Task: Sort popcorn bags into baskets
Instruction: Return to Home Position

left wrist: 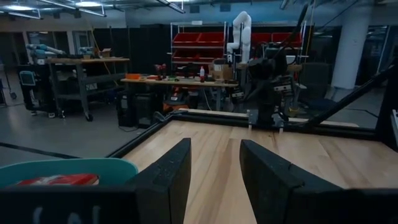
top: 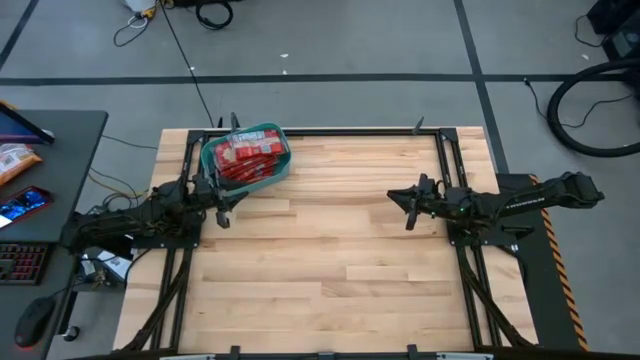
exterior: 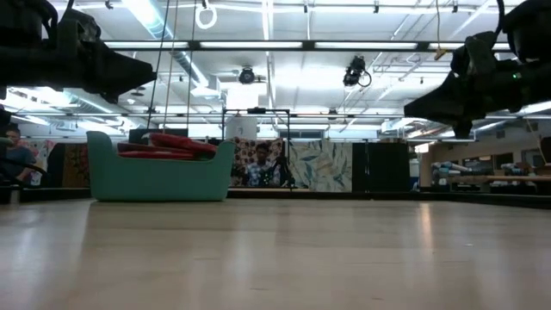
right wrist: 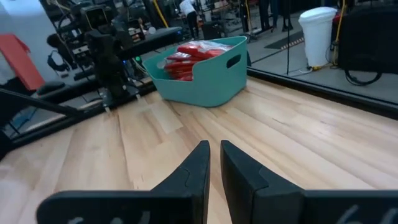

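Note:
The teal-green basket [top: 246, 157] stands on its base near the table's far left corner, and several red popcorn bags [top: 245, 155] are piled inside it, the top ones rising above the rim [exterior: 169, 144]. It also shows in the right wrist view [right wrist: 205, 70]. My left gripper [top: 222, 212] hovers over the table just on the near side of the basket, open and empty [left wrist: 214, 168]. My right gripper [top: 408, 208] hovers over the table's right half, level and pointing left; its fingers stand a narrow gap apart with nothing between them [right wrist: 214, 165].
A desk [top: 50, 190] to the left of the table carries an orange packet [top: 15, 160], a phone and a keyboard. Black frame rails [top: 440, 160] run along the table's sides. Bare wood [top: 320, 250] spreads between and in front of the arms. People sit in the room behind [exterior: 261, 164].

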`<state>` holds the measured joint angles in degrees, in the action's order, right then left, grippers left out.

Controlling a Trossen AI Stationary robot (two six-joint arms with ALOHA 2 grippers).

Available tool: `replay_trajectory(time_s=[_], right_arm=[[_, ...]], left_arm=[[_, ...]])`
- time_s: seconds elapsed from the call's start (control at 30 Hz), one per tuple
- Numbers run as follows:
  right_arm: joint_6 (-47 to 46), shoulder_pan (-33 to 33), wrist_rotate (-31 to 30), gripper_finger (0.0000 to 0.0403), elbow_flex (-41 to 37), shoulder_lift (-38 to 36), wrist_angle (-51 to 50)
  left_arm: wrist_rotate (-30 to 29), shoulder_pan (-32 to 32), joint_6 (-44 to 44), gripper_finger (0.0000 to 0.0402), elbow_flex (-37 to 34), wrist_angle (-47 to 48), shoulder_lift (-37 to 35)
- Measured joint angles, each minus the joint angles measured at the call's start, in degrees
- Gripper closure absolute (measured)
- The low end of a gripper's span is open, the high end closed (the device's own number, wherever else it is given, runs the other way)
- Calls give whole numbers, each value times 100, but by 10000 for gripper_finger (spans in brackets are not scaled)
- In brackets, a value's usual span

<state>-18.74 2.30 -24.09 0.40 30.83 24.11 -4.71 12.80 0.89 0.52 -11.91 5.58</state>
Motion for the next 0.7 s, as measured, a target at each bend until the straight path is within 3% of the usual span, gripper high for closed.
replay_trajectory(time_s=[0.4,0.57,0.7], right_arm=[[342,0,135,359,0,-219,-19],[345,1,336,365,-4,-276,-19],[275,3,145,374,-4,-412,-16]], left_arm=[[0,-1,-9,260,-1,-22,0],[2,-2,-11,260,-1,-409,2],[2,-1,-60,260,-1,-742,2]])
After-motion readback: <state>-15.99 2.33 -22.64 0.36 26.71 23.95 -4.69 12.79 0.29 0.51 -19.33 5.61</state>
